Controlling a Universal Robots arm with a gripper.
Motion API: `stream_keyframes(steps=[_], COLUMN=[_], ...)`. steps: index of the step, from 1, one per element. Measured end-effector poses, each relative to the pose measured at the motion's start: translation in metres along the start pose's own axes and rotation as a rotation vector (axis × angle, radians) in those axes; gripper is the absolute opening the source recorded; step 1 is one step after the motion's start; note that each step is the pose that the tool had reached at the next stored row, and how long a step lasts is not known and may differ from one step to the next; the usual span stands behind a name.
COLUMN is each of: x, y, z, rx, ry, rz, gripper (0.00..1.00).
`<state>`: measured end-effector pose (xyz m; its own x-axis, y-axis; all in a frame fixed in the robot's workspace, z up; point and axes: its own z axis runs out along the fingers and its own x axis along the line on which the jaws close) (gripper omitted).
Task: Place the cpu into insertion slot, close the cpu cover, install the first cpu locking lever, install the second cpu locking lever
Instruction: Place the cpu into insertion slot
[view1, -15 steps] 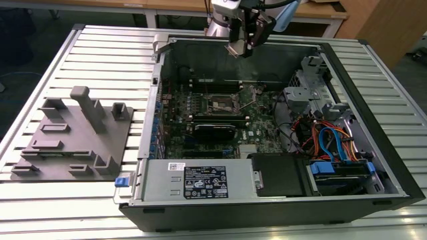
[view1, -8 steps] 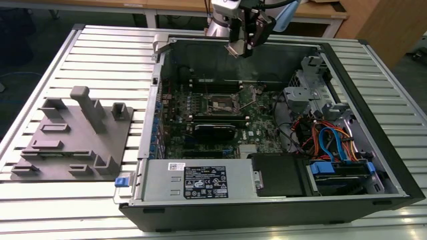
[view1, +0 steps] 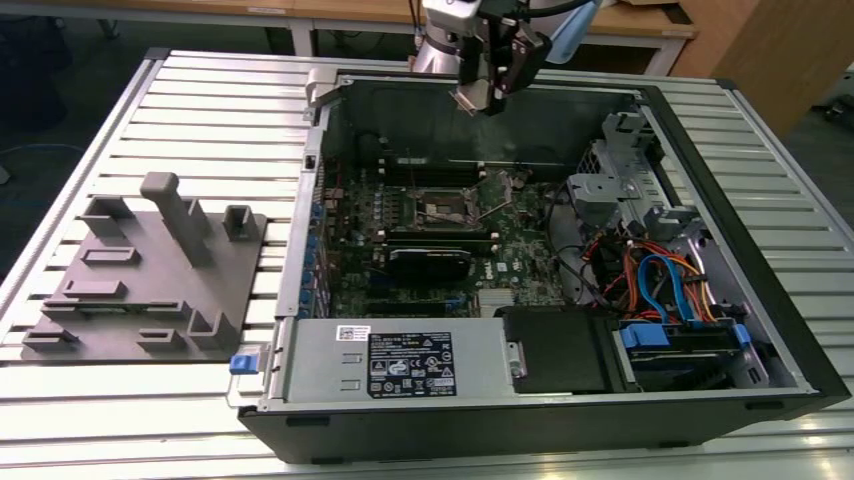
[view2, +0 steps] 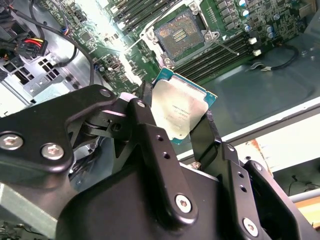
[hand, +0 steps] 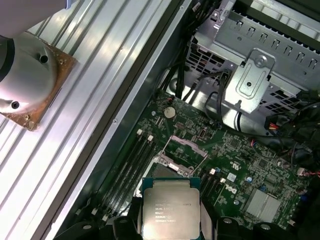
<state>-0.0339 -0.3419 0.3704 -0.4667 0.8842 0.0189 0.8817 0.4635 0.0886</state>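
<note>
The first step is in hand: the cpu (view2: 182, 107) is not yet placed. In the second wrist view the hand (view2: 179, 117) grips the chip by two opposite edges, its black fingers (view2: 145, 107) narrow around it, silver top facing the camera. In the exterior view the hand (view1: 483, 95) hangs over the far wall of the open computer case (view1: 534, 425), which lies on the slatted surface (view1: 200, 110), well above the green circuit board (view1: 400, 250).

The insertion slot (view1: 447, 208) sits bare on that board, well apart from the chip; the second wrist view shows its contact field (view2: 182, 32) uncovered. In the first wrist view a silvery frame just beyond the held cpu (hand: 170, 212) is probably the cpu cover (hand: 190, 145), tipped up, though the angle makes that hard to confirm.

Seating the chip calls, I judge, for a level, squared descent, edges matched to the black frame, with no sliding across the contacts.
</note>
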Motion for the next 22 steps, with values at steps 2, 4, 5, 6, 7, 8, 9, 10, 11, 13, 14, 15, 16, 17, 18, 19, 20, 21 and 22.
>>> stream_keyframes(steps=[2, 4, 5, 6, 7, 8, 9, 10, 11, 13, 14, 15, 16, 17, 18, 19, 20, 21, 22], x=[0.0, 0.0, 0.0, 0.0, 0.0, 0.0, 0.0, 0.0, 0.0, 0.0, 0.0, 0.0, 0.0, 0.0, 0.0, 0.0, 0.0, 0.0, 0.0], y=[0.0, 0.0, 0.0, 0.0, 0.0, 0.0, 0.0, 0.0, 0.0, 0.0, 0.0, 0.0, 0.0, 0.0, 0.0, 0.0, 0.0, 0.0, 0.0], z=[0.0, 0.0001, 0.0001, 0.0002, 0.0002, 0.0002, 0.0002, 0.0002, 0.0002, 0.0002, 0.0002, 0.0002, 0.0002, 0.0002, 0.0002, 0.0002, 0.0002, 0.0002, 0.0002], rx=[-0.0003, -0.0006, -0.0008, -0.001, -0.0014, -0.0015, -0.0015, -0.0016, -0.0016, -0.0016, -0.0016, -0.0016, -0.0016, -0.0016, -0.0016, -0.0016, -0.0016, -0.0017, -0.0016], ry=[-0.0015, -0.004, -0.0056, -0.0072, -0.0087, -0.0094, -0.0097, -0.0098, -0.0098, -0.0098, -0.0098, -0.0098, -0.0098, -0.0098, -0.0098, -0.0098, -0.0098, -0.0098, -0.0098], rz=[0.016, 0.041, 0.057, 0.074, 0.091, 0.1, 0.103, 0.103, 0.103, 0.103, 0.103, 0.103, 0.103, 0.104, 0.104, 0.104, 0.104, 0.104, 0.104], gripper=[0.54, 0.54, 0.54, 0.54, 0.54, 0.54, 0.54, 0.54, 0.54, 0.54, 0.54, 0.54, 0.54, 0.54, 0.54, 0.54, 0.54, 0.54, 0.54])
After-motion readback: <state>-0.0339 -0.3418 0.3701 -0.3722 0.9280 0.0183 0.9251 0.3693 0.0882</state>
